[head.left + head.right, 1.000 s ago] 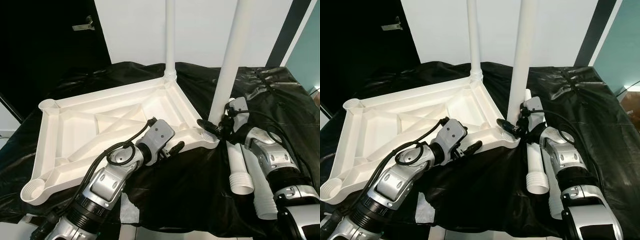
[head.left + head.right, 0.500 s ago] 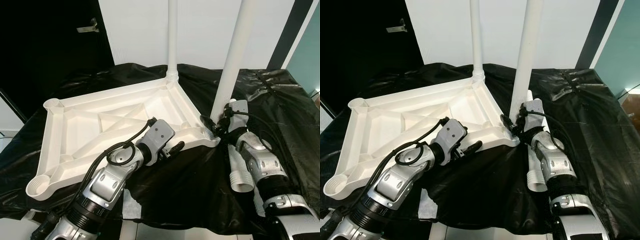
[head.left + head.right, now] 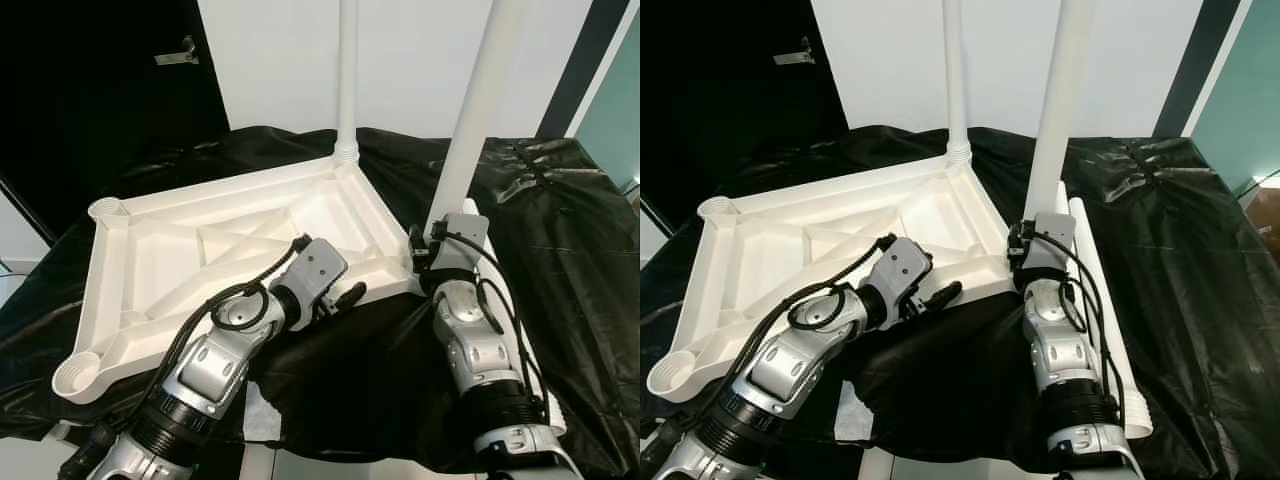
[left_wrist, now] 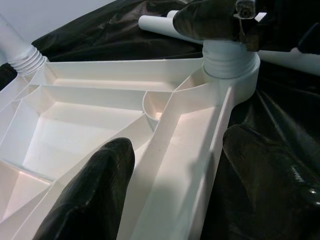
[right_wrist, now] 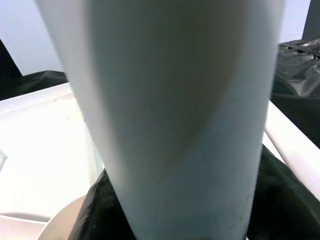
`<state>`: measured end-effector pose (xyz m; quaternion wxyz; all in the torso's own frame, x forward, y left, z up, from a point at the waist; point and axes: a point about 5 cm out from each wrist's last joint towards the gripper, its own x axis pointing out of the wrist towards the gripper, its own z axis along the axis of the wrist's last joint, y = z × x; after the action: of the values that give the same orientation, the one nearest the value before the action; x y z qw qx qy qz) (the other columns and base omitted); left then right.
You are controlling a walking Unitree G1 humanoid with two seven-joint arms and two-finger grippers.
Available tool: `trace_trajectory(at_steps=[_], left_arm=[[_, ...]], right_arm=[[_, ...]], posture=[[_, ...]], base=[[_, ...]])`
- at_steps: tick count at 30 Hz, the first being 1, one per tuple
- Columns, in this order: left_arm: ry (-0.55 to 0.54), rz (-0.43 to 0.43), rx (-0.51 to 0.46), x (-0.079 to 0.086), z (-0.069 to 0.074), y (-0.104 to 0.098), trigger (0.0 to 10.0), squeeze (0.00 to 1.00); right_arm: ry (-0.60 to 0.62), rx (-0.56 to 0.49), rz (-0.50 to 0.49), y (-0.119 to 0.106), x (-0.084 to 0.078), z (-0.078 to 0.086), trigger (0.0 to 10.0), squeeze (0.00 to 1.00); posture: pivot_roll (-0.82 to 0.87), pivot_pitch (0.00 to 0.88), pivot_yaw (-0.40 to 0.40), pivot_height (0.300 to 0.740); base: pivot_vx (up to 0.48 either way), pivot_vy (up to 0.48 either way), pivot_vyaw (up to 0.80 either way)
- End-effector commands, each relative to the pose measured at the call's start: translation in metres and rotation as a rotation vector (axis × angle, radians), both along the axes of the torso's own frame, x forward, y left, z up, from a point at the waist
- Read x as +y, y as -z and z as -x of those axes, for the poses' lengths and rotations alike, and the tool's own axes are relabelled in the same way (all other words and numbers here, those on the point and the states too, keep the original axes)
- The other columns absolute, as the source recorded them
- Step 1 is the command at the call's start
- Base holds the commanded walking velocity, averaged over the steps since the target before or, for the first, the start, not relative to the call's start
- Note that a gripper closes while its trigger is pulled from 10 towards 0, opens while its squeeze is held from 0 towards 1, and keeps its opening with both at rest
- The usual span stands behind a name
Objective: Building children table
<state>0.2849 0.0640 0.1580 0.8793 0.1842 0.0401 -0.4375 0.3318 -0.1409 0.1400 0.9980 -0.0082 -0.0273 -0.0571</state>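
Upturned white table frame [image 3: 230, 250] lies on the black-draped tabletop [image 3: 560, 230]; right tool [image 3: 432, 262] closed around the near leg [image 3: 470, 130] at its 4 o'clock corner socket, probably seating it; far leg [image 3: 347, 80] already in at 1 o'clock. Left tool [image 4: 175, 170] spread wide, fingers [image 4: 95, 190] straddling the near rim at 5 o'clock, likely bracing it; spare legs [image 3: 1095, 290] lie just beside at 3 o'clock.

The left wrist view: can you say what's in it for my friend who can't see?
The left gripper has its two black fingers open on either side of the white tabletop's edge rib. Beyond, a white leg stands in the corner socket, with the right gripper at its base.
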Motion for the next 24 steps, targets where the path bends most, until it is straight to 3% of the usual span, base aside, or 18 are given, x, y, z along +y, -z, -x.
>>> trace_trajectory(at_steps=[1, 2, 3, 4, 11, 17, 18, 19, 24], left_arm=[[0.063, -0.015, 0.022, -0.001, 0.004, 0.000, 10.0, 0.00], [0.063, -0.016, 0.023, -0.001, 0.004, 0.000, 10.0, 0.00], [0.063, -0.016, 0.023, -0.001, 0.004, 0.000, 10.0, 0.00], [0.062, -0.017, 0.023, -0.001, 0.003, 0.000, 10.0, 0.00], [0.057, -0.017, 0.014, 0.002, 0.001, -0.002, 10.0, 0.00], [0.053, -0.021, 0.009, 0.006, -0.001, -0.003, 10.0, 0.00], [0.047, -0.023, 0.005, 0.009, -0.002, -0.004, 10.0, 0.00], [0.042, -0.024, 0.003, 0.012, -0.004, -0.005, 10.0, 0.00], [0.038, -0.014, 0.012, 0.016, -0.006, -0.005, 10.0, 0.00]], right_arm=[[0.023, 0.071, -0.018, 0.017, -0.008, 0.006, 10.0, 0.00], [0.014, 0.060, -0.015, 0.016, -0.010, 0.006, 10.0, 0.15], [0.014, 0.060, -0.015, 0.016, -0.010, 0.006, 10.0, 0.15], [0.011, 0.045, -0.013, 0.014, -0.011, 0.008, 10.0, 1.00], [-0.069, -0.035, -0.068, 0.003, -0.005, 0.016, 10.0, 1.00], [-0.074, -0.017, -0.059, 0.006, -0.005, 0.022, 10.0, 1.00], [-0.076, -0.008, -0.057, 0.009, -0.005, 0.025, 10.0, 0.21], [-0.080, -0.005, -0.050, 0.010, -0.006, 0.029, 10.0, 0.00], [-0.091, 0.004, -0.040, 0.013, -0.004, 0.036, 10.0, 0.00]], posture=[[-0.04, 0.002, 0.026, 0.740], [-0.04, 0.002, 0.025, 0.740], [-0.04, 0.002, 0.025, 0.740], [-0.04, 0.000, 0.024, 0.740], [-0.04, 0.000, 0.023, 0.740], [-0.04, 0.000, 0.022, 0.740], [-0.04, 0.000, 0.021, 0.740], [-0.05, 0.000, 0.022, 0.740], [-0.05, 0.000, 0.023, 0.740]], base=[[0.000, 0.000, 0.00], [0.000, 0.000, 0.00], [0.000, 0.000, 0.00], [0.000, 0.000, 0.00], [0.000, 0.000, 0.00], [0.000, 0.000, 0.00], [0.000, 0.000, 0.00], [0.000, 0.000, 0.00], [0.000, 0.000, 0.00]])
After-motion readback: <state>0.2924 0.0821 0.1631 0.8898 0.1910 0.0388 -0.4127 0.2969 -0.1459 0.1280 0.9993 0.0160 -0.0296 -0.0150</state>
